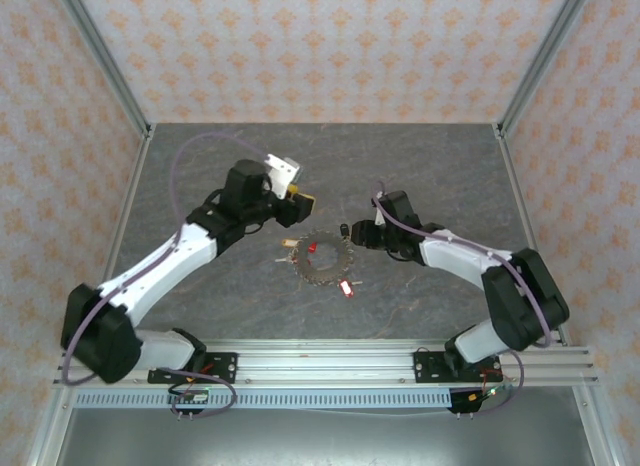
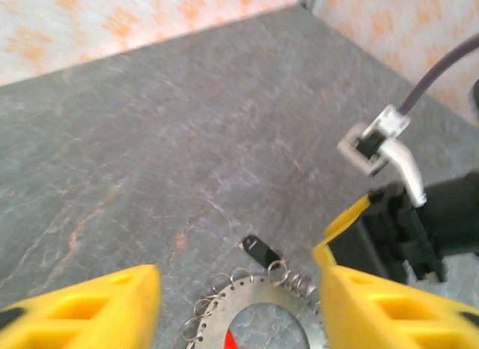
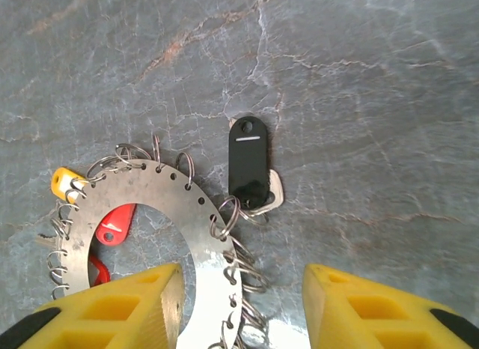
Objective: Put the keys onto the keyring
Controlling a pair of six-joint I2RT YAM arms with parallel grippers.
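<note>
The keyring (image 3: 161, 195) is a flat grey metal hoop with holes and small split rings round its rim, lying on the table (image 1: 318, 278). A black-tagged key (image 3: 248, 162) hangs on one small ring at its outer edge, also seen as a black tag (image 2: 260, 249). A yellow tag (image 3: 63, 180) and red tags (image 3: 116, 223) lie at the hoop; another red tag (image 1: 346, 287) sits at its near edge. My right gripper (image 3: 239, 308) is open, straddling the rim. My left gripper (image 2: 236, 308) is open high up behind the hoop (image 2: 258, 304), holding nothing.
The grey stone-patterned table (image 1: 440, 166) is walled by patterned panels with metal posts. The left gripper is high up behind the hoop, the right one low at its right edge; the right wrist and its cable (image 2: 441, 214) stand beside the left fingers.
</note>
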